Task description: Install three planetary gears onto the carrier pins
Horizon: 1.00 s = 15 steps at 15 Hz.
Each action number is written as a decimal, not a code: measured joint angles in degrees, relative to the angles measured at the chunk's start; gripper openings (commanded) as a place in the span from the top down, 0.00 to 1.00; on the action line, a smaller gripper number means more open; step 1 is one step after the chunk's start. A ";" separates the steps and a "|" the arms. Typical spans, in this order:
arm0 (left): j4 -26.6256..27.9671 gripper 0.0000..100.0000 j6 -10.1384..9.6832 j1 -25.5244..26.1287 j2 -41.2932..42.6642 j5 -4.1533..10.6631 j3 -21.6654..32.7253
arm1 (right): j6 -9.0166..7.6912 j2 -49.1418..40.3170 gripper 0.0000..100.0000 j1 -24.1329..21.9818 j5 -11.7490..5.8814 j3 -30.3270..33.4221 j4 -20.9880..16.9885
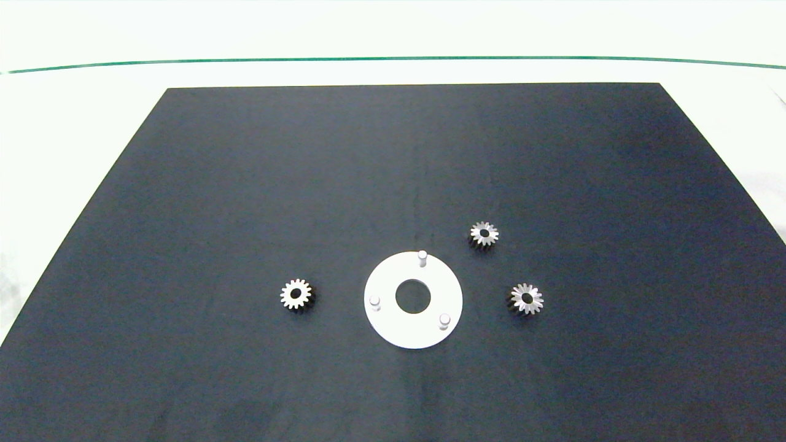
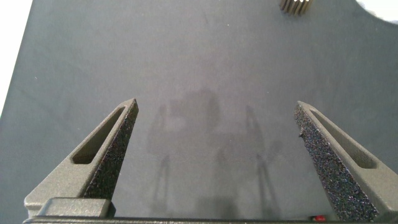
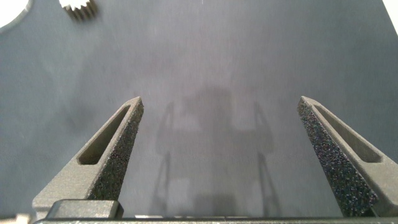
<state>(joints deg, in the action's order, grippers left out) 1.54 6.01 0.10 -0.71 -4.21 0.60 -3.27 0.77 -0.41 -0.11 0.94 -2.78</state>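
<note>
Both grippers hover over the dark mat [image 1: 245,184], outside the head view. The left gripper [image 2: 216,134] is spread wide and empty; one small silver toothed metal gear [image 2: 294,5] lies well ahead of its fingertips. The right gripper [image 3: 219,132] is likewise spread and empty, with another gear [image 3: 79,7] ahead of it. The flat white ring-shaped carrier disc [image 1: 393,319] holds three bare upright white pins [image 1: 422,257]. The gears appear rigid, compact and likely slippery; grip across opposite toothed flanks, leaving the dark bore clear.

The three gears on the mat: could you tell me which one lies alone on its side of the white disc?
The gear left of the white disc in the head view lies alone; the other two gears both sit on the disc's right.
</note>
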 measured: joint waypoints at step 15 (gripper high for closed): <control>26.27 0.00 5.17 0.50 -20.59 -0.63 33.09 | -6.02 14.30 0.00 2.94 3.68 21.25 -10.72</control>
<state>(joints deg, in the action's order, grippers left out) 27.81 11.18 0.60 -21.30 -4.84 33.68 -9.29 15.07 2.52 3.57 22.19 -13.49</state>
